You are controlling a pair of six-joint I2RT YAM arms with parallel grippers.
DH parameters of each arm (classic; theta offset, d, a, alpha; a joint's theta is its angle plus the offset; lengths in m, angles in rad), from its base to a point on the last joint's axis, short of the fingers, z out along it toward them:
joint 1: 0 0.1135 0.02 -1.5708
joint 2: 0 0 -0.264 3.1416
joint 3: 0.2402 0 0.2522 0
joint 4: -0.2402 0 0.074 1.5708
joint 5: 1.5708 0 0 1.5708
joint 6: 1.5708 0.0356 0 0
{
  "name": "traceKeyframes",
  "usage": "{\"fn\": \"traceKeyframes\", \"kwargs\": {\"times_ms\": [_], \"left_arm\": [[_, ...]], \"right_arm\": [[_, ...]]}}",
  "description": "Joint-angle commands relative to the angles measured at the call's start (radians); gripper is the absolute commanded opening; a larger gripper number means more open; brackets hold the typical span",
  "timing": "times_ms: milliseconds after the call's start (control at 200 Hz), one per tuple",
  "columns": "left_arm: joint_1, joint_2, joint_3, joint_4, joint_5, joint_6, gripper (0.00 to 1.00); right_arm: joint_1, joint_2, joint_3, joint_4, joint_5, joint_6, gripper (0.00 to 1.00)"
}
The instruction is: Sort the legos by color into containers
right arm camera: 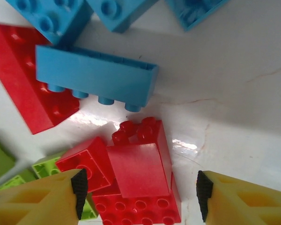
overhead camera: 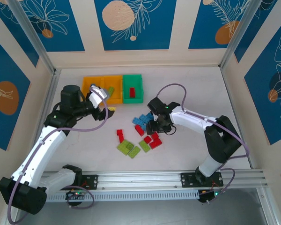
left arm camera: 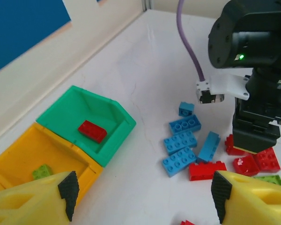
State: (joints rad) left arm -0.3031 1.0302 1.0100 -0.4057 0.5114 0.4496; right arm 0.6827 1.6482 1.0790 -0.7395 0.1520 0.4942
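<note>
Three containers stand in a row at the back: two orange-yellow bins (overhead camera: 96,84) and a green bin (overhead camera: 132,87). A red brick (left arm camera: 92,131) lies in the green bin (left arm camera: 107,110), and a lime brick (left arm camera: 42,172) in the neighbouring yellow bin (left arm camera: 23,154). Loose legos lie mid-table: blue ones (overhead camera: 143,119), red ones (overhead camera: 152,140) and lime ones (overhead camera: 129,147). My left gripper (left arm camera: 145,197) hovers open and empty just in front of the yellow bins. My right gripper (right arm camera: 140,190) is low over the red pile, open, its fingers either side of a sloped red brick (right arm camera: 140,168) without touching it.
A long blue brick (right arm camera: 96,77) lies on its side just beyond the red pile. Two more red bricks (overhead camera: 120,136) sit apart to the left of the piles. The walls of the enclosure stand close behind the bins and along both sides.
</note>
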Motion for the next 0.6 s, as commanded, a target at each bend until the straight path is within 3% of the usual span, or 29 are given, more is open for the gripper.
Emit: {"fn": "traceKeyframes", "kwargs": {"times_ms": [0, 125, 310, 475, 595], "left_arm": [[0.002, 0.007, -0.029, 0.036, 0.054, 0.100, 0.78], [0.002, 0.011, -0.081, 0.111, 0.060, 0.073, 0.78], [0.002, 0.010, -0.121, 0.159, 0.048, 0.056, 0.78], [0.001, -0.014, -0.140, 0.201, -0.007, 0.009, 0.79], [0.002, -0.020, -0.122, 0.240, -0.038, -0.131, 0.83]], "right_arm": [[0.021, 0.050, 0.025, 0.002, -0.039, -0.044, 0.62], [0.027, 0.084, 0.026, 0.005, -0.028, -0.044, 0.57], [0.027, 0.079, 0.063, -0.051, 0.096, 0.002, 0.30], [0.022, -0.037, 0.150, -0.056, 0.154, 0.001, 0.27], [0.005, -0.074, 0.255, 0.062, 0.149, -0.023, 0.27]]}}
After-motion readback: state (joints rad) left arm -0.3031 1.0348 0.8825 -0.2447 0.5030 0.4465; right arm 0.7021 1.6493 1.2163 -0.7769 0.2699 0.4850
